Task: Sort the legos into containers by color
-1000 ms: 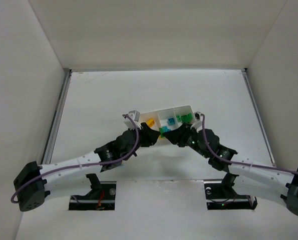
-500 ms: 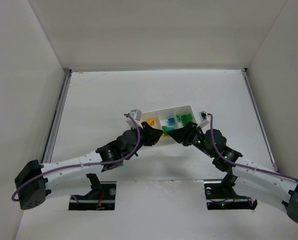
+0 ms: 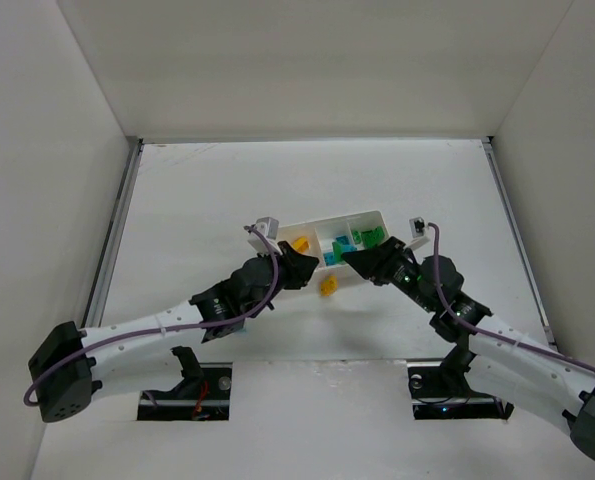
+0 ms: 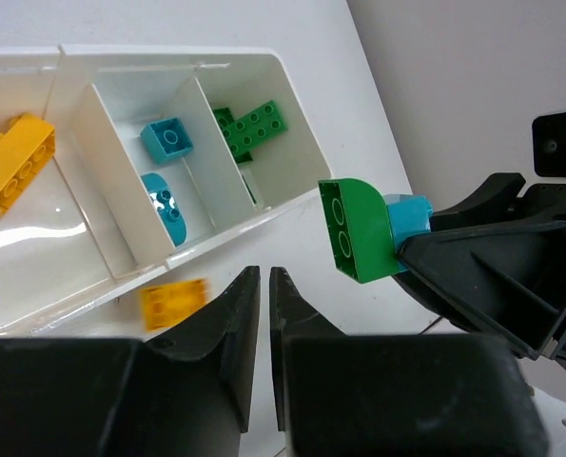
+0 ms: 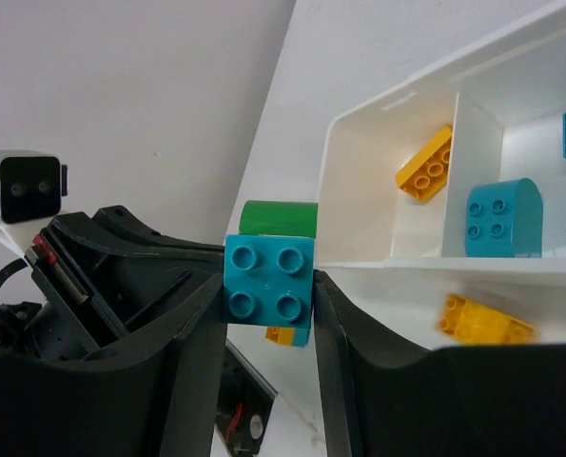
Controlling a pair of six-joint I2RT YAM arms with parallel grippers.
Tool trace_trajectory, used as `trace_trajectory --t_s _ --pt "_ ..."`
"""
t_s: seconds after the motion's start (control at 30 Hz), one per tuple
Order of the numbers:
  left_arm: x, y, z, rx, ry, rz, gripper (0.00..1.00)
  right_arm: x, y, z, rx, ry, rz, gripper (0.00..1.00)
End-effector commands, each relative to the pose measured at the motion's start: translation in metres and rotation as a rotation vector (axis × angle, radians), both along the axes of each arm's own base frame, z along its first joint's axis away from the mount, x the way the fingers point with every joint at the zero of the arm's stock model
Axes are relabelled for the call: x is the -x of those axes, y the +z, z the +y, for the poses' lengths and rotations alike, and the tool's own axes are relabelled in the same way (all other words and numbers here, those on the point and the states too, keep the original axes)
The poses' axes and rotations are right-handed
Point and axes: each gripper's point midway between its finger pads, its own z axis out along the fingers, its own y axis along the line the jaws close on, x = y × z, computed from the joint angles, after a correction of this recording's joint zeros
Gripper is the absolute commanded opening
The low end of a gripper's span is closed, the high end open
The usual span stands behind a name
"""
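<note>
glossy white plastic tray (image 4: 235, 224), smooth shiny plastic legos (image 4: 16, 162), matt black fingers (image 4: 216, 333), matt white table (image 3: 197, 200)

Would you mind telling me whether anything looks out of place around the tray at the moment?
Yes: one orange-yellow studded plastic brick is in mid-air above the table outside the white three-compartment plastic tray, beside its near wall. Also, the right claw grips a cyan brick with a green piece stuck on.
</note>
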Motion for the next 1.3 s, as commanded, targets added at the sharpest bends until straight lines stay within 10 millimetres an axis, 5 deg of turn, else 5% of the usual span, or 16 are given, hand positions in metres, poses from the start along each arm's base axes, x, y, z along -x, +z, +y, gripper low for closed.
trace_trajectory --t_s 0.0,0.13,0.23,0.47,0.6,0.87,1.07,1.27 --pt "-0.004 0.019 0.008 0.042 0.026 -0.041 0.07 -0.001 0.03 0.001 -0.06 0.007 -0.069 0.26" --pt "-0.011 0.043 0.016 0.044 0.044 -0.097 0.07 -0.004 0.03 -0.006 -0.038 -0.024 -0.078 0.26" --pt "-0.008 0.041 0.013 0.009 0.014 -0.086 0.1 -0.003 0.029 -0.011 -0.024 -0.033 -0.082 0.26" --pt "0.032 -0.051 -0.018 -0.345 -0.157 0.035 0.39 -0.013 0.006 -0.036 0.102 -0.134 -0.065 0.26" --pt "0.041 -0.079 -0.034 -0.525 -0.197 -0.004 0.55 -0.012 0.002 -0.041 0.113 -0.147 -0.068 0.26" --pt "0.072 -0.119 -0.048 -0.749 -0.372 -0.079 0.63 -0.011 -0.012 -0.068 0.127 -0.212 -0.058 0.27" --pt "0.096 -0.144 -0.047 -0.832 -0.479 -0.084 0.63 -0.012 -0.017 -0.069 0.137 -0.202 -0.044 0.27" --pt "0.092 -0.16 -0.04 -0.874 -0.467 -0.065 0.63 -0.012 -0.014 -0.069 0.133 -0.2 -0.049 0.27"
